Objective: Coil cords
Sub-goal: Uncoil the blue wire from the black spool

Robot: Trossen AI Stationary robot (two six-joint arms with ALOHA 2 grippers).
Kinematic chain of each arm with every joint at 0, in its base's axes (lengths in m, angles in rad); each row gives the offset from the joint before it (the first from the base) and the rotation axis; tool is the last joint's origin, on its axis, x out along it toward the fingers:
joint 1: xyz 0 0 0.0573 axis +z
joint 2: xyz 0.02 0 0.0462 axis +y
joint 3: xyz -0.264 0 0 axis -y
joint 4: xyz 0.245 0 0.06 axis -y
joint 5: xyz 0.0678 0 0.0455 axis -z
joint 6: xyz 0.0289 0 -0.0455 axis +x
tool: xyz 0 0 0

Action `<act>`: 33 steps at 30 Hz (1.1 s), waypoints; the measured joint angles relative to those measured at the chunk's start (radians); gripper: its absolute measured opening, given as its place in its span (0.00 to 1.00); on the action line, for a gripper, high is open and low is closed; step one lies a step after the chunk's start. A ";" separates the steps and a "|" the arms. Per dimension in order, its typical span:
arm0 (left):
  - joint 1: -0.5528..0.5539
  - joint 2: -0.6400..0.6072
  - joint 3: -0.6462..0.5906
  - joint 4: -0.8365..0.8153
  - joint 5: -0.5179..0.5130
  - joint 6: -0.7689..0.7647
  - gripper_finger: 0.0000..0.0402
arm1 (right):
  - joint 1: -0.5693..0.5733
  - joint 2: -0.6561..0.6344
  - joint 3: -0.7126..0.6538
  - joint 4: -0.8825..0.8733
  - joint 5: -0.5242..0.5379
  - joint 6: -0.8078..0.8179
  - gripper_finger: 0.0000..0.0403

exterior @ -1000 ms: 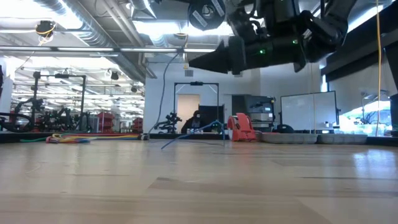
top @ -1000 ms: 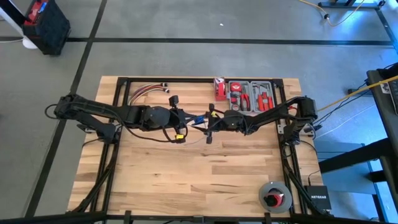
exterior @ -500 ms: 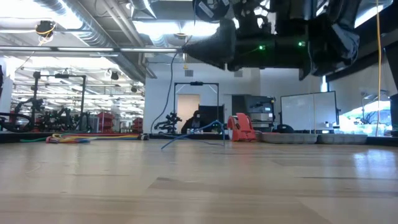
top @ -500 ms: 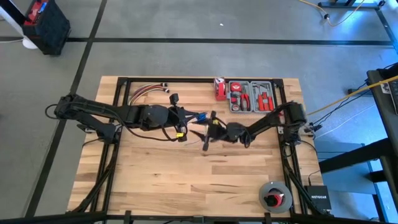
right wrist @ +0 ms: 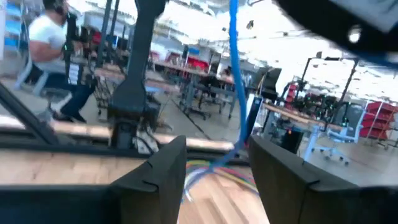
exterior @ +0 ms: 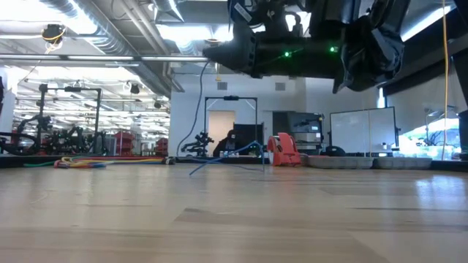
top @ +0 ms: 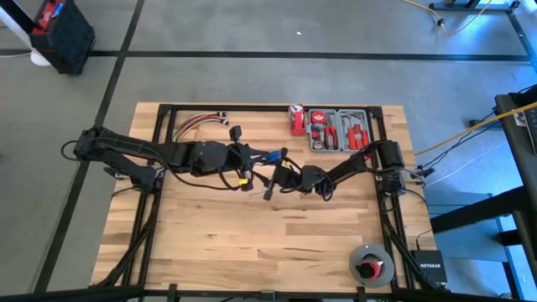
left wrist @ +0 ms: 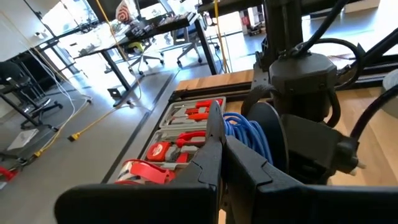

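Observation:
The thin blue cord (top: 270, 157) is bunched in loops (left wrist: 249, 134) at the tip of my left gripper (top: 258, 158), over the middle of the table; its fingers (left wrist: 221, 134) are shut together. My right gripper (top: 269, 190) is open just toward the near edge from there. In the right wrist view a strand of the cord (right wrist: 237, 81) runs down between its two fingers (right wrist: 217, 158) without visibly touching either, then trails off over the wood. In the low view the cord (exterior: 223, 159) slopes up from the tabletop. My left gripper is shut with the cord's blue loops (left wrist: 235, 124) bunched right at its fingertips. The fingers lie level, pointing toward the table's right. The fingers themselves hide the place of contact, so which strand they pinch does not show. A strand hangs down from there.
A grey tray of red tools (top: 338, 132) and a red tape measure (top: 296, 119) stand at the far edge. A bundle of red, yellow and white wires (top: 197, 122) lies far left. A round reel (top: 370, 266) sits near right. A person (right wrist: 53, 37) sits beyond the table.
My right gripper has stayed about where it was, but now points slantwise toward the near left. My left gripper and the blue loops have stayed where they were.

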 joint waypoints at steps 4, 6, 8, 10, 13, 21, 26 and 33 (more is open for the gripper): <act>-0.002 0.000 0.000 -0.004 0.000 0.000 0.02 | 0.000 0.000 0.000 -0.029 0.000 0.000 0.38; -0.002 0.000 0.000 -0.005 0.000 0.000 0.02 | 0.001 0.000 0.000 -0.027 0.000 0.000 0.33; -0.002 0.000 0.000 -0.010 0.000 0.000 0.02 | 0.001 0.000 0.000 -0.029 0.000 0.000 0.28; -0.002 0.000 0.000 -0.010 0.000 0.000 0.02 | 0.008 0.000 0.000 -0.034 0.000 0.000 0.20; -0.002 0.000 0.000 -0.012 0.001 0.000 0.02 | 0.028 -0.003 0.000 -0.046 0.001 -0.035 0.06; 0.012 0.000 0.000 -0.092 0.002 -0.010 0.02 | 0.174 -0.084 0.000 -0.046 0.156 -0.234 0.02; 0.010 0.000 0.000 -0.177 -0.001 -0.030 0.02 | 0.316 -0.205 0.000 -0.055 0.376 -0.500 0.01; -0.056 -0.038 0.000 -0.085 -0.002 0.009 0.02 | 0.410 -0.299 -0.035 -0.240 0.675 -0.583 0.01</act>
